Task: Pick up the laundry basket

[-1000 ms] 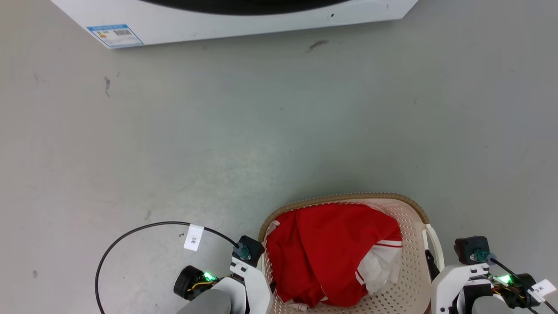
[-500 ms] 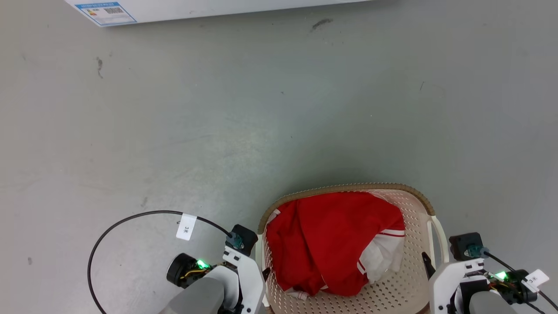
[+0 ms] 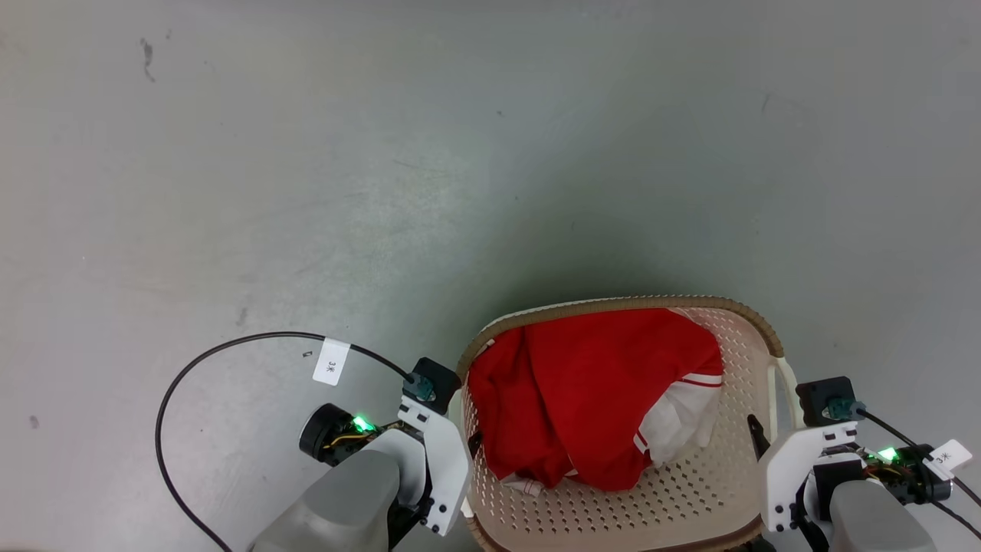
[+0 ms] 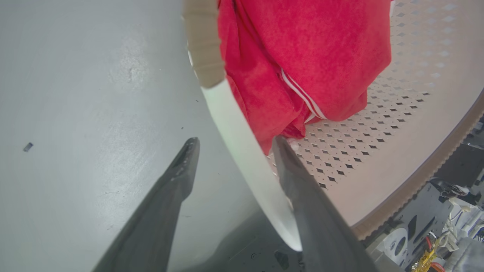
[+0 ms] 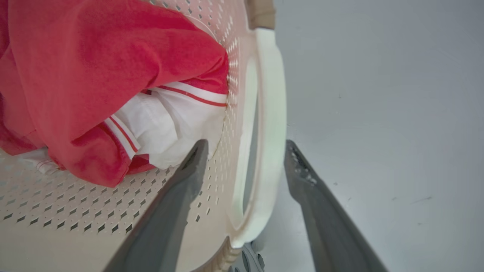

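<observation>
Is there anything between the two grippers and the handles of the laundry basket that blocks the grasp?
Nothing visible does. On the laundry basket, the left gripper straddles the left handle and the right gripper straddles the right handle, both open. The red clothes lie inside, not between fingers and handles.

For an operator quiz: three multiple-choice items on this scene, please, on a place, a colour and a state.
1. Where is the left end effector? A. Astride the laundry basket at its left handle. B. Beneath the basket. C. Far from the basket.
2. What colour is the big garment? A. Blue. B. Red. C. Green.
3. How does the right end effector stand? A. Shut empty. B. Open astride the right handle. C. Shut on cloth.
Answers: A, the handle passes between its fingers; B, red cloth in the basket; B, gaps beside the handle.
</observation>
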`<state>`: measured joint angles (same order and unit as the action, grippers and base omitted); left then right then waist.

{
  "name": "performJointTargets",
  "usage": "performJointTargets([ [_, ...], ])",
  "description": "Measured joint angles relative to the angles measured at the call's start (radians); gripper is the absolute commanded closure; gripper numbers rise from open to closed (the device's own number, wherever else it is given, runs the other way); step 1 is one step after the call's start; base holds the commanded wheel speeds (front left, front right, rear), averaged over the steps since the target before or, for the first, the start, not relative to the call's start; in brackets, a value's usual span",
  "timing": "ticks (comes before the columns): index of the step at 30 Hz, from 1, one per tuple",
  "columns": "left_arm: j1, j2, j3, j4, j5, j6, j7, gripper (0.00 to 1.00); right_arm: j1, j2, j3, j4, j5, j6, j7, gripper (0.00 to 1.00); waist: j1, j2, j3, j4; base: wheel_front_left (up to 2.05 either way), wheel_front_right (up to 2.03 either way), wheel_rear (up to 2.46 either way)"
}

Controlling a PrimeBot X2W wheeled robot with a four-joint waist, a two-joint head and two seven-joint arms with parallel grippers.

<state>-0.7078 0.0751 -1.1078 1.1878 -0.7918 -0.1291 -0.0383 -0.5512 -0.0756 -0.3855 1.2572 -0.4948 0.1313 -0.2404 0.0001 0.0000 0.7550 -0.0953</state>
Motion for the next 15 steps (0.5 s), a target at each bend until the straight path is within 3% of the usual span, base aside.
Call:
performJointTargets([
  [13, -0.037, -0.003, -0.044, 0.018, -0.033, 0.000, -0.005, 0.00, -0.033, 0.004, -0.014, 0.022, -0.009, 0.000, 0.012, 0.00, 0.0000, 0.0000, 0.049, 0.005, 0.00, 0.00, 0.00],
  [14, -0.038, -0.003, -0.047, 0.019, -0.037, 0.000, -0.003, 0.07, -0.035, 0.005, -0.014, 0.023, -0.009, 0.000, 0.014, 0.00, 0.0000, 0.0000, 0.051, 0.005, 0.00, 0.00, 0.00],
  [15, -0.040, -0.003, -0.050, 0.019, -0.041, 0.000, -0.002, 0.69, -0.036, 0.006, -0.014, 0.023, -0.009, 0.000, 0.021, 0.63, 0.0000, 0.0000, 0.053, 0.005, 0.00, 0.00, 0.00],
])
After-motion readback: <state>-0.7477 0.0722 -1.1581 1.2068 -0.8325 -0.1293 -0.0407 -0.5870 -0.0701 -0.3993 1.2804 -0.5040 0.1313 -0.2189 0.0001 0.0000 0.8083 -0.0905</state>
